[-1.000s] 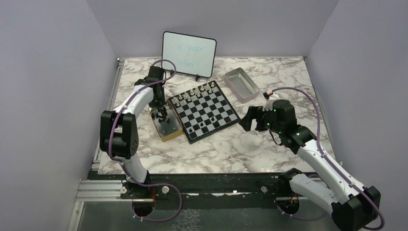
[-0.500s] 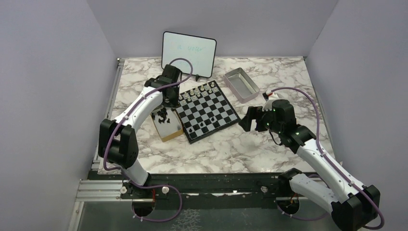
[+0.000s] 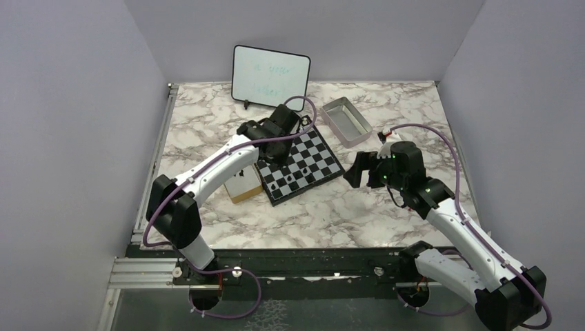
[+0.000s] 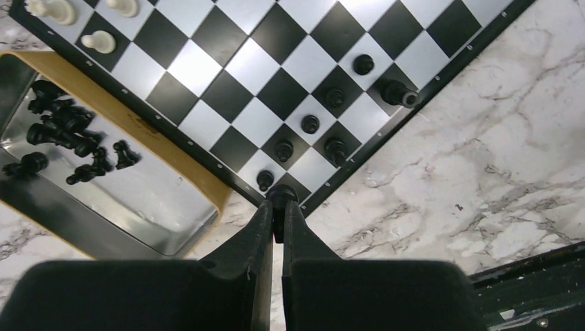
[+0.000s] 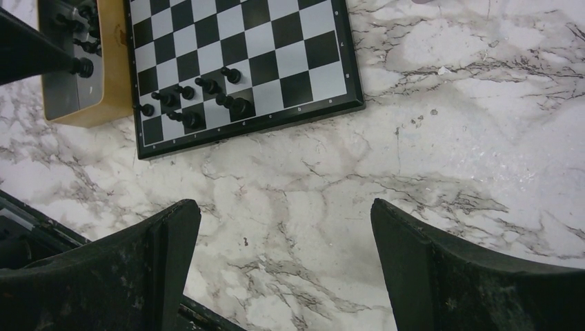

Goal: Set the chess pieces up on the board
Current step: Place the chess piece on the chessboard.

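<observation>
The board [image 3: 321, 160] lies mid-table; its near rows hold several black chess pieces [image 4: 310, 124], its far rows pale ones [image 4: 98, 41]. My left gripper [image 3: 273, 146] hovers over the board's near left corner [image 4: 303, 204]. In the left wrist view the left gripper [image 4: 279, 207] is shut on a black chess piece [image 4: 281, 194]. More black pieces [image 4: 62, 131] lie in the tan box [image 4: 148, 129]. My right gripper [image 3: 355, 171] is open and empty above the bare marble right of the board. In the right wrist view the right gripper [image 5: 283, 207] faces the board [image 5: 276, 121].
The tan metal box [image 3: 244, 187] touches the board's left side. A grey metal tray [image 3: 347, 121] stands at the back right. A whiteboard [image 3: 270, 77] leans at the back. Walls close in the table on both sides.
My left arm has swung right from the tan box to the board's near left corner, carrying a black piece. The right arm has not moved.
</observation>
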`<state>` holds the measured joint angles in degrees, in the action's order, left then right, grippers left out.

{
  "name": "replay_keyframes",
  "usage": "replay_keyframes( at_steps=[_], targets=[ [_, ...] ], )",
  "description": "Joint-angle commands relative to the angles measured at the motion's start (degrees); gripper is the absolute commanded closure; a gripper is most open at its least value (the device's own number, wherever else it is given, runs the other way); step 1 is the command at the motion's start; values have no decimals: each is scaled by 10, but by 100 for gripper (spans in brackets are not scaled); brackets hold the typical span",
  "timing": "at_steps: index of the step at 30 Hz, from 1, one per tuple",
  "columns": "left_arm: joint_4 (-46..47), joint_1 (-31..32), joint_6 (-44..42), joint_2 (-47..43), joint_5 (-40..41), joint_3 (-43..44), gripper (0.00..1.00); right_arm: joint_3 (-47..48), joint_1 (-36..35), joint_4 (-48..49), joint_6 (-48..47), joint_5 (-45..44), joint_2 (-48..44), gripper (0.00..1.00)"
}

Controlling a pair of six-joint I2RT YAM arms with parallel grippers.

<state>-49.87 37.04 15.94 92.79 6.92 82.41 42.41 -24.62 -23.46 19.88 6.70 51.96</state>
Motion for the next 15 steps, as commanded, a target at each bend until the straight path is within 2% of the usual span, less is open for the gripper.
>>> replay_keyframes(
  at_steps=[1, 6, 15],
  targets=[
    [-16, 34, 29, -15, 21, 5, 94, 8, 5, -7, -2, -17, -4, 0],
    [-6, 61, 48, -2, 45, -15, 94, 9, 5, -2, -1, -17, -5, 0],
    [68, 65, 77, -4, 25, -75, 96, 2, 5, -1, -2, -16, -9, 0]
  ],
)
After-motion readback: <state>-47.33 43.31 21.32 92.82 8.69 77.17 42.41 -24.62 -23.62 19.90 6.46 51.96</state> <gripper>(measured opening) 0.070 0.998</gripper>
